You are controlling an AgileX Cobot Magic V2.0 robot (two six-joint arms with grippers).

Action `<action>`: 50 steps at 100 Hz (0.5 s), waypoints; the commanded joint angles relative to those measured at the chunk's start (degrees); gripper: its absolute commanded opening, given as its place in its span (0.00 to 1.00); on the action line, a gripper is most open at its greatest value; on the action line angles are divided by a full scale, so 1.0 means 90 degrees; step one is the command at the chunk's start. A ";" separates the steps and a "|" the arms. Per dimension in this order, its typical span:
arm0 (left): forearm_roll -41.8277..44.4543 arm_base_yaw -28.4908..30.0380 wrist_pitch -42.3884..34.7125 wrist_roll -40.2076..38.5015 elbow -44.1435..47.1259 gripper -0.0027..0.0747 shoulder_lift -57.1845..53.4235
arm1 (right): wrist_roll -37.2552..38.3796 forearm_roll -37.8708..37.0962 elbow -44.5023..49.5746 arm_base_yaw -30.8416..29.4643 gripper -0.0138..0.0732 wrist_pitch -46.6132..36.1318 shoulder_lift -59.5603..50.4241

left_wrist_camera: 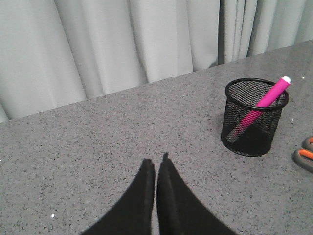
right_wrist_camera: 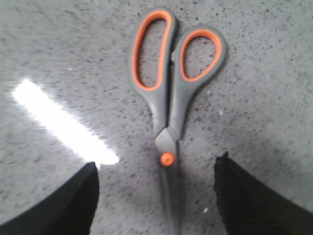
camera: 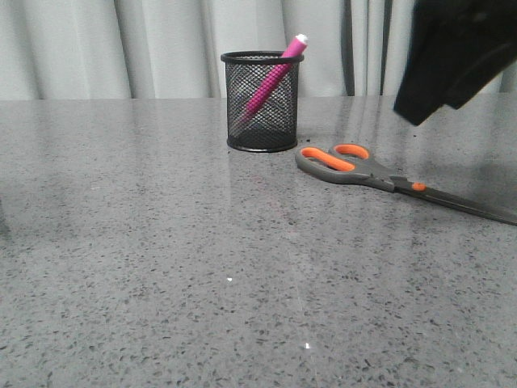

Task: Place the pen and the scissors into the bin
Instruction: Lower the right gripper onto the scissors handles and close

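The pink pen point(camera: 275, 74) leans inside the black mesh bin point(camera: 261, 101), its white tip above the rim; both also show in the left wrist view, the pen point(left_wrist_camera: 266, 98) in the bin point(left_wrist_camera: 254, 117). The scissors point(camera: 380, 174) lie flat on the table right of the bin, handles toward it. My right gripper point(right_wrist_camera: 156, 166) is open above the scissors point(right_wrist_camera: 168, 98), its fingers on either side of the blades near the orange pivot, not touching. In the front view only its dark body point(camera: 460, 48) shows at upper right. My left gripper point(left_wrist_camera: 157, 164) is shut and empty, well left of the bin.
The grey speckled table point(camera: 161, 242) stretches to a pale curtain point(camera: 121, 48) at the back. A bright light reflection point(right_wrist_camera: 63, 122) lies on the table beside the scissors. One scissor handle point(left_wrist_camera: 305, 156) shows at the edge of the left wrist view.
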 commanded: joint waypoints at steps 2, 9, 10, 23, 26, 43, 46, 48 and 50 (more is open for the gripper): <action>-0.0288 0.0012 -0.0119 -0.0069 -0.0183 0.01 -0.0076 | 0.0341 -0.0489 -0.0649 0.0260 0.68 0.0096 0.0296; -0.0288 0.0012 -0.0119 -0.0069 -0.0183 0.01 -0.0076 | 0.0354 -0.0503 -0.0926 0.0304 0.68 0.0231 0.0616; -0.0288 0.0012 -0.0119 -0.0069 -0.0183 0.01 -0.0076 | 0.0354 -0.0503 -0.0951 0.0303 0.68 0.0263 0.0647; -0.0288 0.0012 -0.0119 -0.0069 -0.0183 0.01 -0.0076 | 0.0354 -0.0540 -0.1225 0.0303 0.68 0.0454 0.1105; -0.0288 0.0012 -0.0119 -0.0069 -0.0183 0.01 -0.0076 | 0.0354 -0.0552 -0.1253 0.0303 0.68 0.0453 0.1175; -0.0288 0.0012 -0.0144 -0.0069 -0.0183 0.01 -0.0076 | 0.0354 -0.0607 -0.1267 0.0325 0.68 0.0367 0.1439; -0.0288 0.0012 -0.0153 -0.0069 -0.0183 0.01 -0.0076 | 0.0354 -0.0663 -0.1267 0.0325 0.68 0.0351 0.1473; -0.0288 0.0012 -0.0153 -0.0069 -0.0183 0.01 -0.0076 | 0.0354 -0.0689 -0.1267 0.0325 0.68 0.0337 0.1487; -0.0288 0.0012 -0.0153 -0.0069 -0.0183 0.01 -0.0076 | 0.0354 -0.0696 -0.1267 0.0325 0.68 0.0310 0.1503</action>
